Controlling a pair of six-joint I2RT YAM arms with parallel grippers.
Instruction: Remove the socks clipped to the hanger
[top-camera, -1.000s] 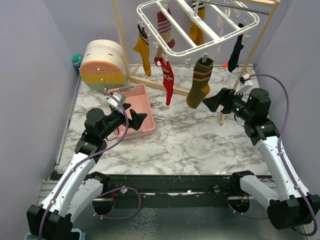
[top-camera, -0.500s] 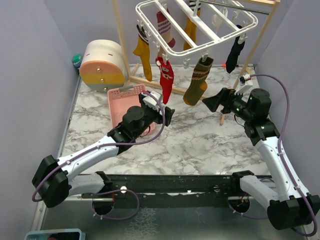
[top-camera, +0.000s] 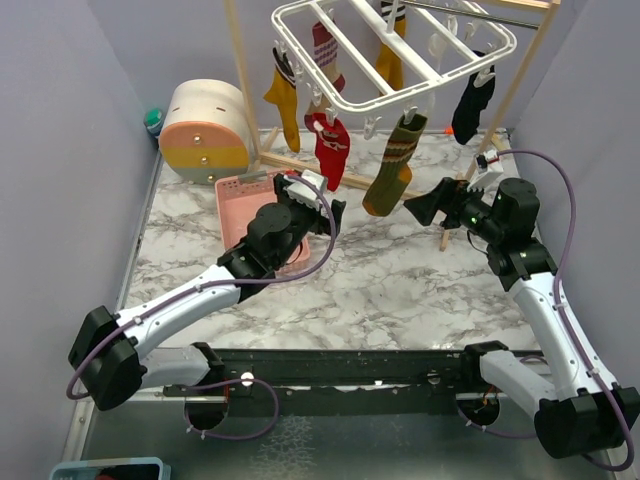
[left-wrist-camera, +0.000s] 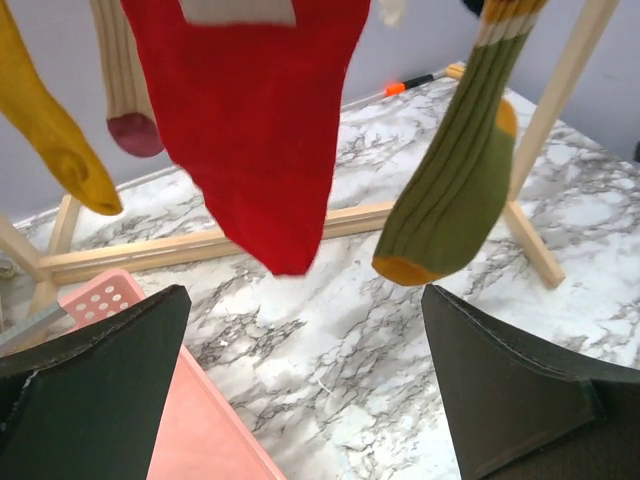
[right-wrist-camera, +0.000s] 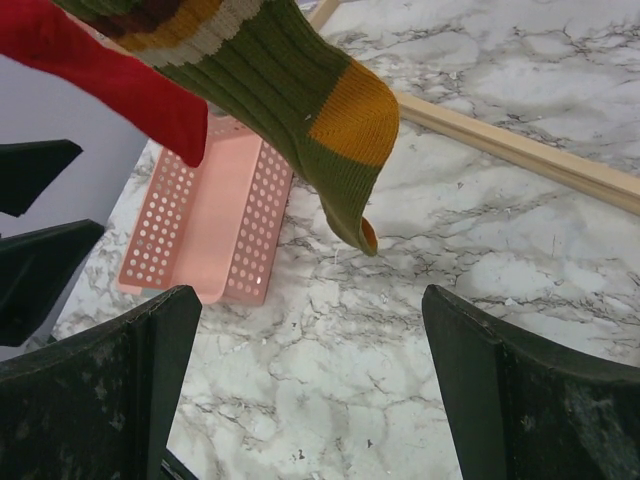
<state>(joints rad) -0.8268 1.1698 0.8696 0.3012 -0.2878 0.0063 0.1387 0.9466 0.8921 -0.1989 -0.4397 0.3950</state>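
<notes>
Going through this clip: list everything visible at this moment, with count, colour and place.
hanger: one, white, hung high at the back
socks: six, two mustard yellow, one red-and-cream striped, one red, one olive green, one black; clipped to the hanger
wooden rack: one, light wood, carrying the hanger
basket: one, pink, on the table left of centre
round container: one, cream and orange, back left
small orange item: one, at the back of the table; too small to identify
table: one, white marble
left gripper: black, open, below the red sock
right gripper: black, open, by the olive sock
</notes>
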